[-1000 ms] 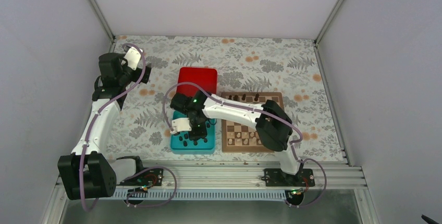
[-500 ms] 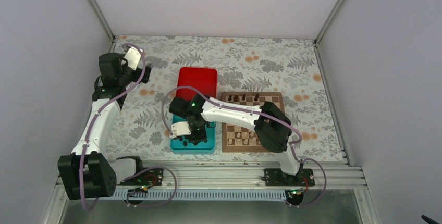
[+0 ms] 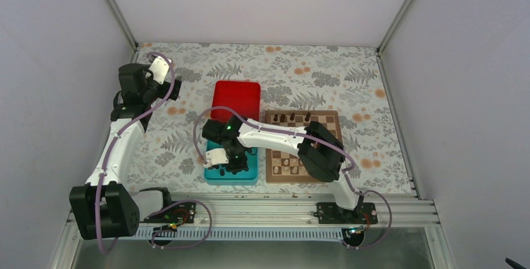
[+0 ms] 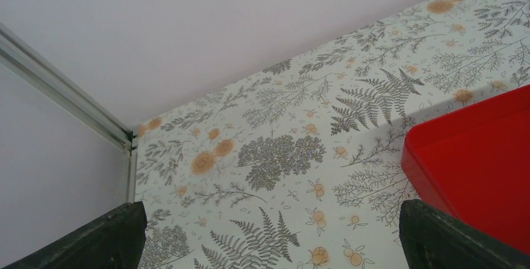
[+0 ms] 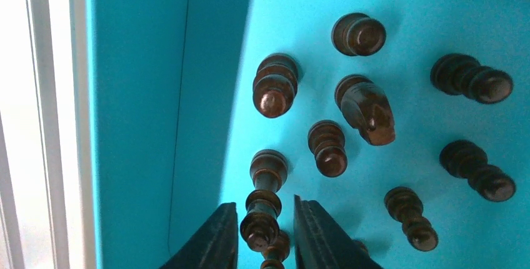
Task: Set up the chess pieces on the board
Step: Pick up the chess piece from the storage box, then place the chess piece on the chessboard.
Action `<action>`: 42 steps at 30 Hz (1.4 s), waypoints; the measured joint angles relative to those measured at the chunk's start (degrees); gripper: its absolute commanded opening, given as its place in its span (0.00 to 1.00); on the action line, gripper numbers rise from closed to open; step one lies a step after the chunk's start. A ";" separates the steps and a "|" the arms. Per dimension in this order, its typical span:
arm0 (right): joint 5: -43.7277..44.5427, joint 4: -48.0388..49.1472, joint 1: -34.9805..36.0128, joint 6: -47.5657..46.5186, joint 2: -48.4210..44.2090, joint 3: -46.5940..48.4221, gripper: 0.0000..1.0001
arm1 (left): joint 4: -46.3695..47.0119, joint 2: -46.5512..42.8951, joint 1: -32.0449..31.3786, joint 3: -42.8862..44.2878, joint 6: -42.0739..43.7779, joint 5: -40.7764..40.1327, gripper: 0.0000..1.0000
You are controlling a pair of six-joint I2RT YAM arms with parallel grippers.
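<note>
Several dark chess pieces (image 5: 327, 147) stand in the teal tray (image 5: 137, 94), among them a knight (image 5: 369, 109). My right gripper (image 5: 264, 216) is down in the tray (image 3: 215, 175), its fingers on either side of one tall dark piece (image 5: 267, 184). A thin gap shows on each side, so it is open and not gripping. A few dark pieces (image 3: 284, 117) stand on the far row of the board (image 3: 334, 116). My left gripper (image 4: 275, 225) hangs wide open over the floral cloth at the back left, holding nothing.
A red box (image 3: 236, 99) lies behind the tray and nearly touches the board's far left corner. Pale pieces (image 3: 287, 166) fill the board's near rows. The right forearm (image 3: 275, 134) crosses above the board. The tray's near wall rises close beside my right gripper's left finger (image 5: 219, 238).
My right gripper has come down into the tray toward the middle of its near part, and its jaws have narrowed around the tall dark piece. The left arm has not moved.
</note>
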 measured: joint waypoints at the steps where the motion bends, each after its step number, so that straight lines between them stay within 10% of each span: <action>1: -0.02 0.09 0.00 0.00 0.00 0.00 0.19 | 0.00 0.00 -0.02 0.00 0.00 0.00 1.00; 17: 0.98 0.42 -4.39 0.44 -5.38 0.09 0.06 | 0.00 0.00 -0.02 0.00 0.00 0.37 1.00; 34: 1.64 0.61 -56.57 -6.16 -30.05 -4.90 0.07 | 0.00 0.00 -0.02 0.00 -0.02 0.63 1.00; 42: -0.48 1.42 -64.04 -9.68 -27.39 -14.97 0.08 | -0.02 0.00 -0.02 0.00 -0.02 1.01 1.00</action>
